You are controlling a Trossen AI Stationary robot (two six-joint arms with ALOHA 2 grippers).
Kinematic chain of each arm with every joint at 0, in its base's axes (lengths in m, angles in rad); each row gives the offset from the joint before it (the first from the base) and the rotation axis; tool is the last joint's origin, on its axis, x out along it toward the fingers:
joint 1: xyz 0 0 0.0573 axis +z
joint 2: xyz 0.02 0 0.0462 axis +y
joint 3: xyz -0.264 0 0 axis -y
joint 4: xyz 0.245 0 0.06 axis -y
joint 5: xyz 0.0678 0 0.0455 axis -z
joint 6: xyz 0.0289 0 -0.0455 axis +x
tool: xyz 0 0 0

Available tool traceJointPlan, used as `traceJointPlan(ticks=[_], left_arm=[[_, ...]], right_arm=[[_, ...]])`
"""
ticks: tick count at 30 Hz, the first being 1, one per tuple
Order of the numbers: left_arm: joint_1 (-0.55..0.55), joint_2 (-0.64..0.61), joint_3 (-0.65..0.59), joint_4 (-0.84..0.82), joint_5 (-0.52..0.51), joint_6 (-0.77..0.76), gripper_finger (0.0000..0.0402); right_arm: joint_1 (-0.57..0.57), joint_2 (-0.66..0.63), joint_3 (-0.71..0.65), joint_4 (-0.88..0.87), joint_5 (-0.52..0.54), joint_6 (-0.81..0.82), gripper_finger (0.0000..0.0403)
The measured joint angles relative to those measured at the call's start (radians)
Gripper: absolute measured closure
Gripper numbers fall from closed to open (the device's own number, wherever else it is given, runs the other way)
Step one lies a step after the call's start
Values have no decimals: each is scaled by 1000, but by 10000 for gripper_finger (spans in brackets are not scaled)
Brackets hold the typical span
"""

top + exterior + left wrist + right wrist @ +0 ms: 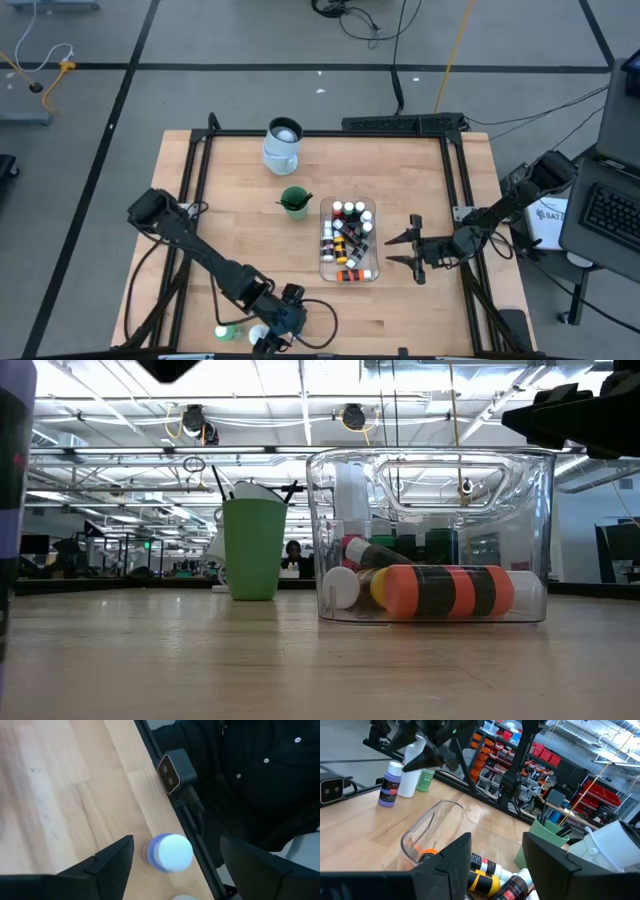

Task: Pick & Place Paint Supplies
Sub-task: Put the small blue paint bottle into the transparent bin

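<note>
I see most of the small white-capped paint bottles (347,240) inside the clear tub, about half on their sides and half upright, right of table centre; an orange-and-black one (445,591) lies lowest at the tub's six o'clock end. A purple bottle (389,784) stands upright at the table's six o'clock edge, white cap up, with a white jar (411,769) and a green bottle (425,778) just beside it. Thin dark brushes (217,482) stand in the green cup (294,202) near table centre.
</note>
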Motion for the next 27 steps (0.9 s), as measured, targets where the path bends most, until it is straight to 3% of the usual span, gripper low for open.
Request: traceJointPlan(ticks=[15,27], left_arm=[[-4,57,0,28,19,7,151],[-5,74,0,16,-36,14,254]], right_arm=[[0,0,0,7,0,-12,234],[0,0,0,7,0,-16,234]])
